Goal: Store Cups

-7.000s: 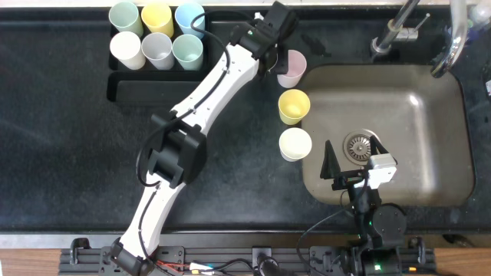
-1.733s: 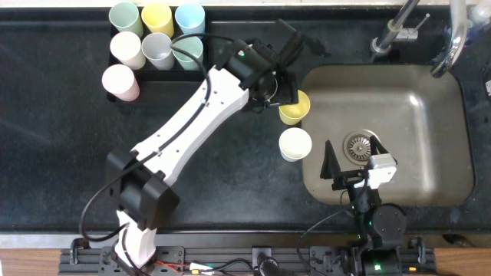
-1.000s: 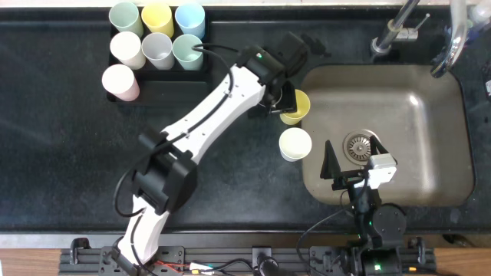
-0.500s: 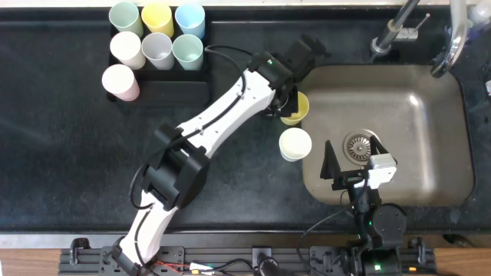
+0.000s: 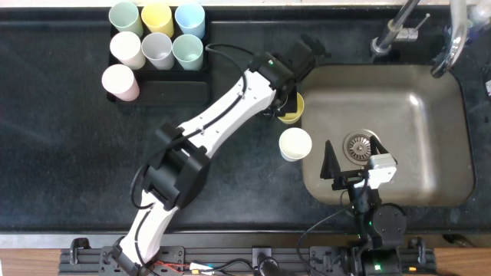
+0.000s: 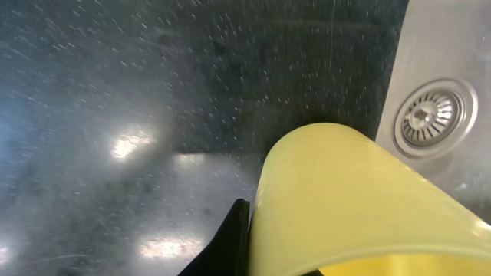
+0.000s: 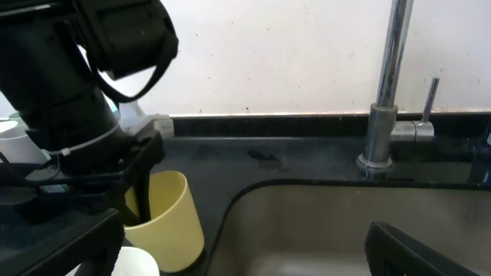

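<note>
the left fingers point(image 6: 229, 247) have swung back from the tray point(image 5: 173, 90), pink cup point(image 5: 120, 82) now at its near-left corner. they're pinching the yellow cup point(image 5: 293, 113) by its wall at the left edge of the sink point(image 5: 430, 84), white cup point(image 5: 294, 143) just near of it. right fingers point(image 5: 329, 161) spread over the sink.

A pale yellow plastic cup point(image 5: 296, 112) at centre frame is plain, with no pattern. Just below it sits a plain cream-white plastic cup point(image 5: 294, 143). At upper left a plain pale pink plastic cup point(image 5: 120, 82) stands by the matte black rectangular tray point(image 5: 165, 90). The tray's cups are all plain:

- Top row: a mint-green cup point(image 5: 124, 15), a butter-yellow cup point(image 5: 157, 17) and a sky-blue cup point(image 5: 189, 17).
- Second row: a white cup point(image 5: 126, 47), a pale grey cup point(image 5: 158, 49) and a seafoam cup point(image 5: 187, 50).

The stone countertop point(image 5: 61, 153) is black, flecked with fine white speckles. At right, the steel sink point(image 5: 430, 115) is brushed silver-grey. The jointed left arm point(image 5: 222, 107) is white with black joints.
</note>
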Tool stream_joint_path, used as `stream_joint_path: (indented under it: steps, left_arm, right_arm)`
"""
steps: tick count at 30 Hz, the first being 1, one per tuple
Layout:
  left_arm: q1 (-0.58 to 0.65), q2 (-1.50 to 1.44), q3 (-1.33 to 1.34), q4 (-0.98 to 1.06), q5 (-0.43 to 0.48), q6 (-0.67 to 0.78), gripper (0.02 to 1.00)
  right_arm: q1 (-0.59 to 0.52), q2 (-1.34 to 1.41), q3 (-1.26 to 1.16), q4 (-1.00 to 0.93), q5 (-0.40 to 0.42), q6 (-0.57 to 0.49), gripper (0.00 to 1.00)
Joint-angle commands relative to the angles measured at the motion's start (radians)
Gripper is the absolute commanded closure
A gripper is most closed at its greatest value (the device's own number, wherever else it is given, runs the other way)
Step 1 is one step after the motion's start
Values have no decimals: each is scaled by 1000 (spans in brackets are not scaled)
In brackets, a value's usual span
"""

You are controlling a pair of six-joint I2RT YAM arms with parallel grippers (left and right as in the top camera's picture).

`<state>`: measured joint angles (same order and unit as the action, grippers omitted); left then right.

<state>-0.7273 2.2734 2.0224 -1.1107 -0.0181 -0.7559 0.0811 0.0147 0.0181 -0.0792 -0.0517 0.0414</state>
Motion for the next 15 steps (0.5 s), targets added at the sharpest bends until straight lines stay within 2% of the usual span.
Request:
stream_joint_path:
  steps: [1,6,9,12,15]
  left_arm:
    - [40,-171,10,-12,-108,10,985]
    - [161,-311,-8,-107,-209,-3,985]
    - [268,-376,-8,-186,-239,-48,985]
    - [365,-422,-8,-269,-292,-206,985]
    - [425,-442,-8,-329,-343,-470,985]
  right_arm:
    - [-1,-11,-13,5,0,4,3]
    - [-1,-11,-13,5,0,4,3]
    - [-1,-11,-13,5,0,4,5]
    - [-1,-11,-13,5,0,4,7]
    - [-1,-11,-13,5,0,4,3]
